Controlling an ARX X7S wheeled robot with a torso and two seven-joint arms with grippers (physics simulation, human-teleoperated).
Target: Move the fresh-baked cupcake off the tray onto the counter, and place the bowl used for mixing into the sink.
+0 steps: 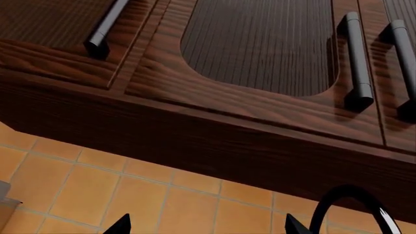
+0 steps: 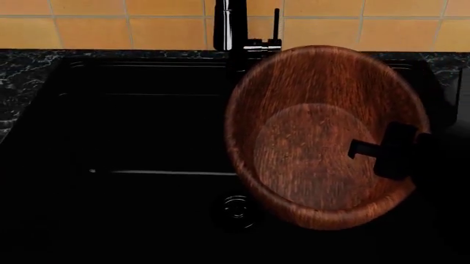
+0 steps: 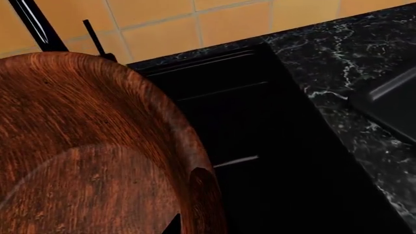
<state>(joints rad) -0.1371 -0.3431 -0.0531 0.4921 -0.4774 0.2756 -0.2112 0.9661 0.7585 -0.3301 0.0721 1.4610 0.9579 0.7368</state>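
Note:
The large reddish-brown wooden bowl hangs tilted over the right half of the black sink, clear of its floor. My right gripper is shut on the bowl's right rim, with one finger inside the bowl. In the right wrist view the rim sits between the jaws of the right gripper, and only the inner fingertip shows. A corner of the dark tray lies on the black veined counter. The cupcake is out of view. My left gripper is open and empty, facing the wall.
A tall black faucet stands behind the sink, close to the bowl's far rim. Its arc shows in the left wrist view. Dark wooden wall cabinets with black handles hang above the orange tiled wall. The drain lies below the bowl's near edge.

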